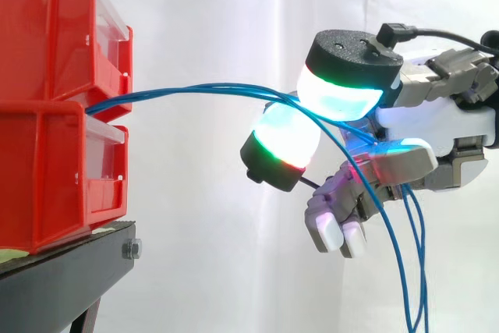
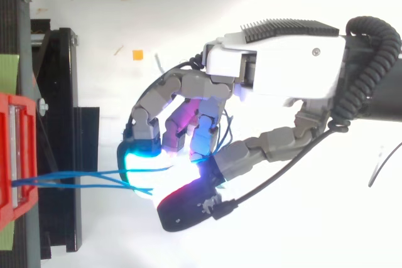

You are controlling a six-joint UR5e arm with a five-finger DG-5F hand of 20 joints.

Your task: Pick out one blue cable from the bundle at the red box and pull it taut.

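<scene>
The hand [image 1: 437,130] is held level from the right, its fingers curled; blue cables [image 1: 168,90] are pinched between two glowing pads [image 1: 343,95].

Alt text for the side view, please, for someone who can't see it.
The robot hand, coming in from the right, is curled round blue cables that run from stacked red bins at left and hang down past it.

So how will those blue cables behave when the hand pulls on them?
Likely floppy: the blue cables curve in a loose arc from the red bins and hang limp below the hand. Probably light: thin strands. May slip or tangle: several run together through the curled fingers.
</scene>
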